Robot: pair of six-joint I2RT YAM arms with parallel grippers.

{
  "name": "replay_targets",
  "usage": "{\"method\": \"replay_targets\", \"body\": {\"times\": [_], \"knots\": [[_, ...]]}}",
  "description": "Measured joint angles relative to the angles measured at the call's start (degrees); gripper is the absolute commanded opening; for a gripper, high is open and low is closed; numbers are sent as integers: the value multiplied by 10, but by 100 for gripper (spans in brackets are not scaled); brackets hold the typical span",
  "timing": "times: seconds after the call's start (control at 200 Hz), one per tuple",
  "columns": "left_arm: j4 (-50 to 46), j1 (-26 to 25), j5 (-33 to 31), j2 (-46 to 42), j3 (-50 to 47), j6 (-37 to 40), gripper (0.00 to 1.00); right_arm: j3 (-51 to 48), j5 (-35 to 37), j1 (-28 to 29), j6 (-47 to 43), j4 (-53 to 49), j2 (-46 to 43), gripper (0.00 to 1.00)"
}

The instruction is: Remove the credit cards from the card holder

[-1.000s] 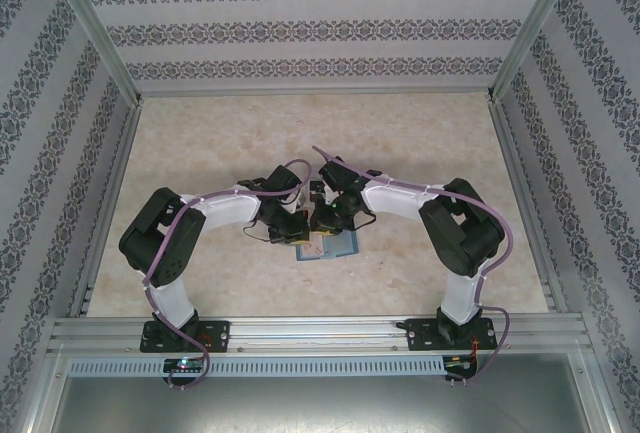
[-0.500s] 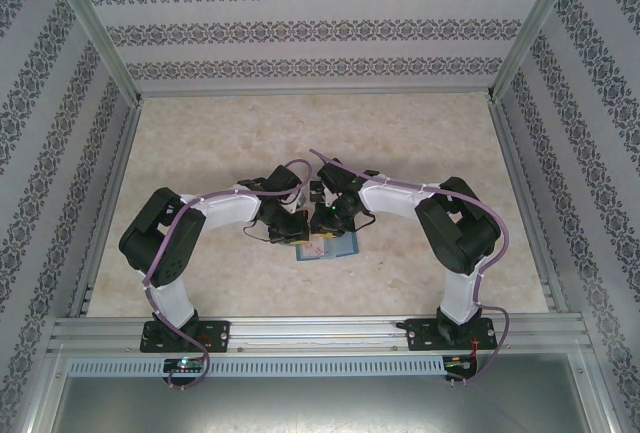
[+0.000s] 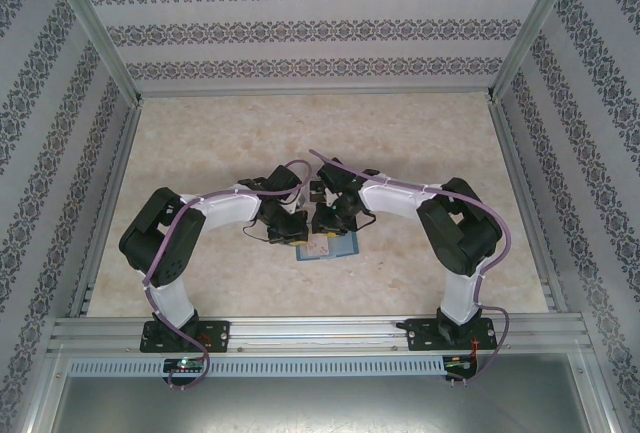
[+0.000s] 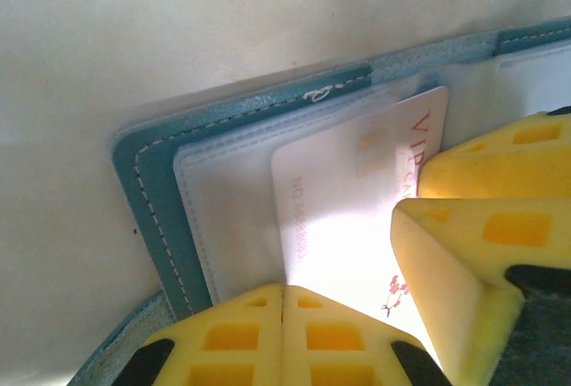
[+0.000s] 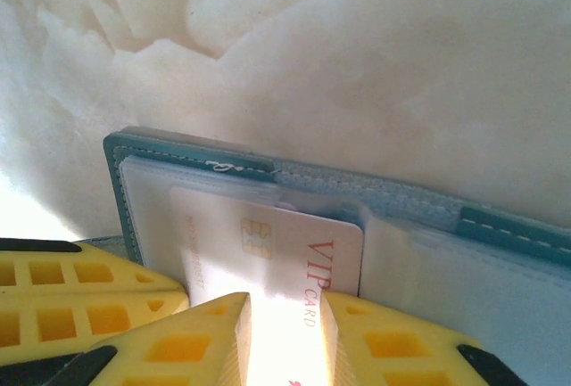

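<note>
resting my shut left end effector (image 4: 284,304) on the stitched teal card holder (image 4: 156,199), open on the marbled counter (image 5: 357,47); right end effector (image 5: 281,316) slightly parted, gripping nothing, over the glossy pale credit card (image 4: 330,208) (red lettering).

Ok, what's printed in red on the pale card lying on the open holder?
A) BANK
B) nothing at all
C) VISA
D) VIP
D: the card reads VIP in red letters where it lies on the open holder.
</note>
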Motion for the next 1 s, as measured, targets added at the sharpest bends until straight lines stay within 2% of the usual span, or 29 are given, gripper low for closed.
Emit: {"method": "replay_targets", "body": {"times": [0.999], "knots": [[-20,0,1,13,17,2,0,-7,-2,0,-4,-10,-5,36]]}}
